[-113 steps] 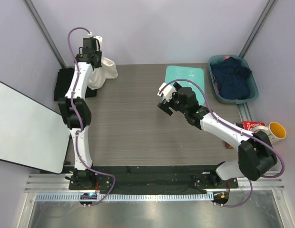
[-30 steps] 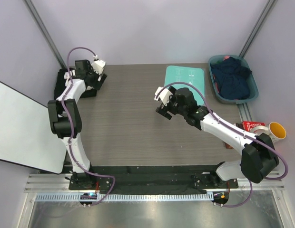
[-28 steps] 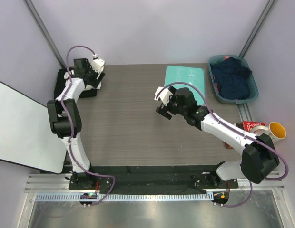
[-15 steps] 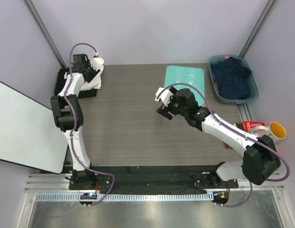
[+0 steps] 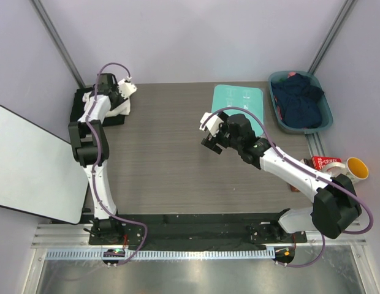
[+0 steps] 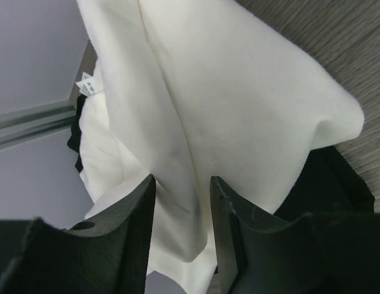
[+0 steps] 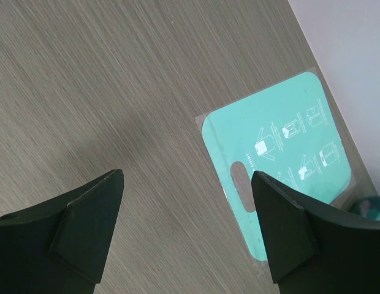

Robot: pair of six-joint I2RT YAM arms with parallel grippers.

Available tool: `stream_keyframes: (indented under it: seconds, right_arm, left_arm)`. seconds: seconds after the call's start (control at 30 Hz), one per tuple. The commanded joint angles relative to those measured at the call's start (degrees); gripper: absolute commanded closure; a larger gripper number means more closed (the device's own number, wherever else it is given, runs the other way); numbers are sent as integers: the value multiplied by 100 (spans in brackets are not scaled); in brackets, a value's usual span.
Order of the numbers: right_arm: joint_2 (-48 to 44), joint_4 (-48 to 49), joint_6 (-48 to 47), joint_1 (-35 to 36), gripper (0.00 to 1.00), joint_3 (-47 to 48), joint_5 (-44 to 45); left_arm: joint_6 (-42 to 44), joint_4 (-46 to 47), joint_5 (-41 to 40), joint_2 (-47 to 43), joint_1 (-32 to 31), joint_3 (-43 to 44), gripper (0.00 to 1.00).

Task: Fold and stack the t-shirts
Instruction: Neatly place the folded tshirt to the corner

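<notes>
The white t-shirt lies bunched at the table's far left corner, partly over the black t-shirt. My left gripper is over that pile. In the left wrist view the left gripper has its jaws narrowly parted around a thick fold of the white t-shirt. The black t-shirt shows under it at the right. My right gripper hovers over the middle of the table. In the right wrist view the right gripper is wide open and empty above bare wood.
A teal plastic board lies flat at the back, also in the right wrist view. A teal bin of dark clothes stands at the back right. A white panel juts out left. A yellow mug and a red box sit at the right.
My left arm has brought the white t-shirt down from a high hanging hold to the far left corner, onto the black one. The right gripper has barely moved.
</notes>
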Motion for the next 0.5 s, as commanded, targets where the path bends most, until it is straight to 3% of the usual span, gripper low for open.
stream_keyframes:
  seconds: [0.0,0.13,0.2,0.27,0.4,0.47]
  right_arm:
    - [-77,302,-68,18,10,65,108]
    - [-68,319,-68,18,10,56,125]
    - [-68,311,-59,18,10,48,134]
    - [-59,319,-59,18,10,47,125]
    - [-42,346,-59,18,10,39,125]
    - [-24,355,-59,18,10,48,125]
  left_arm:
    - [347,46,-346,129,26,248,63]
    - [435,248,-556,208,26,240,94]
    - [400,476,-645,217,35,222,99]
    - [295,574,-680,182,43,213,99]
    - [295,1029,-873,138,70,91,77]
    - [365,1380,-1092,181,78,-6,72]
